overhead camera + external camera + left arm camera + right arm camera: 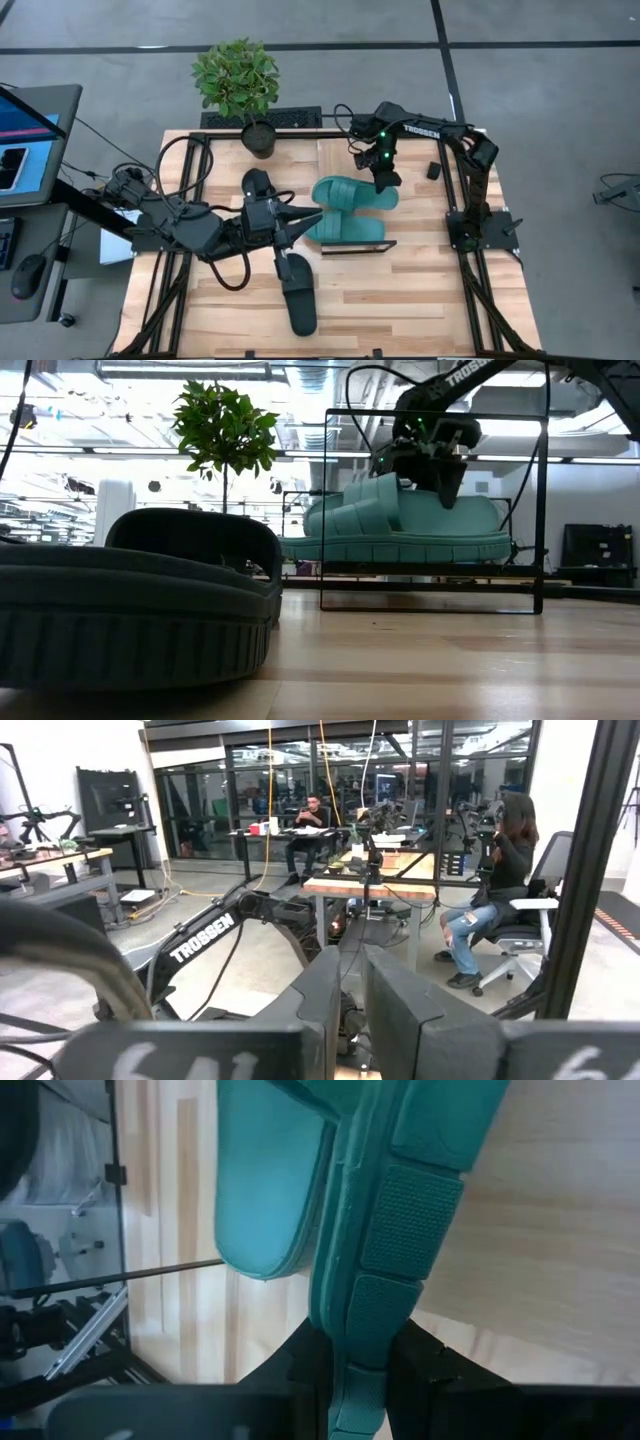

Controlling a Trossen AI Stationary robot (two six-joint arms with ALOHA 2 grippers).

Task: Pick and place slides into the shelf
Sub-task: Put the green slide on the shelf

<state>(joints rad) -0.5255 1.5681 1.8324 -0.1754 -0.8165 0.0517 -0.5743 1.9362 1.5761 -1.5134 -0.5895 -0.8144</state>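
Observation:
Two teal slides sit together on the shelf [355,246], a wire rack with a light board: the far one [350,192] and the near one [345,226]. In the low view they show stacked inside the wire frame [430,595]. My right gripper [385,183] reaches down from above and is shut on the far teal slide's right end. One black slide [258,188] lies beside my left arm. The other black slide [298,292] lies nearer the table's near edge and fills the low view's foreground [130,610]. My left gripper [296,222] hovers shut, pointing right toward the shelf, holding nothing. My right gripper [360,1380] pinches the far teal slide by the edge of its sole [365,1330] at its right end, one finger on each side. The fingers come from above, pointing down. The slide sits tilted, leaning over the near teal slide [400,542]; whether it rests on it I cannot tell.
A potted plant [240,85] stands at the table's far edge, left of the shelf. A small black block [433,171] lies near the right arm's base. Black frame rails run along the table's left and right sides. Bare wood shows in the near right part [420,290]. People sit in the room beyond.

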